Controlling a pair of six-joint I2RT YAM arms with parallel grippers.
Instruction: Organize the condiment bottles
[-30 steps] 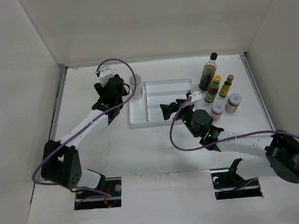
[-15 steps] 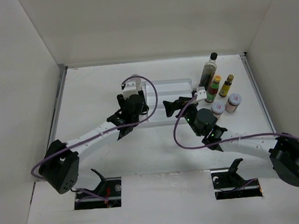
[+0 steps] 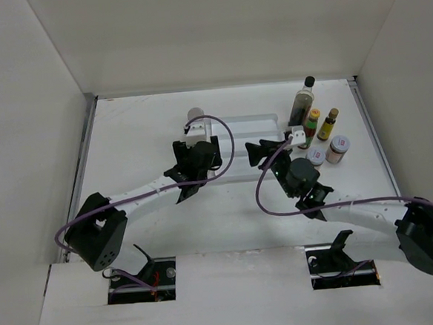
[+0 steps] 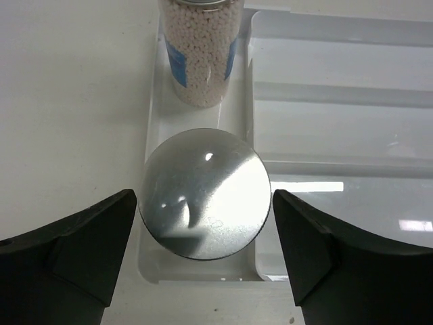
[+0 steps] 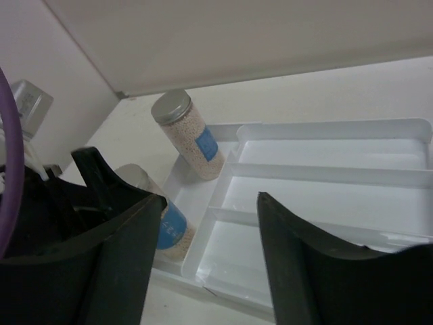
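LEFT ARM OVER THE TRAY: The left pincer (image 4: pixel 204 200) hangs spread and empty above the white divided tray (image 4: pixel 338 101). Its fingers (image 4: pixel 81 250) flank a grey-lidded jar (image 4: pixel 223 169) standing upright at the near end of the tray's narrow left compartment. The jar's long axis points straight up at the wrist camera, so only its round lid shows, centred in the gap. Whether the fingers touch its sides cannot be told. A second grey-lidded jar (image 4: pixel 203 54) stands upright at the far end of the same compartment. The right pincer (image 5: pixel 211 200), also spread and holding nothing, hovers over the tray's right end. Beyond the tray's right side, on the bench (image 3: pixel 139 123), stand the tall dark bottle (image 3: pixel 301 103), the yellow-capped bottle (image 3: pixel 311 127), the small yellow-labelled bottle (image 3: pixel 328 124) and two pinkish spice jars (image 3: pixel 315 158). All are upright and nearer the right arm. With two of seven apparently housed, a straight lift along the jar's axis looks the left arm's safest exit.
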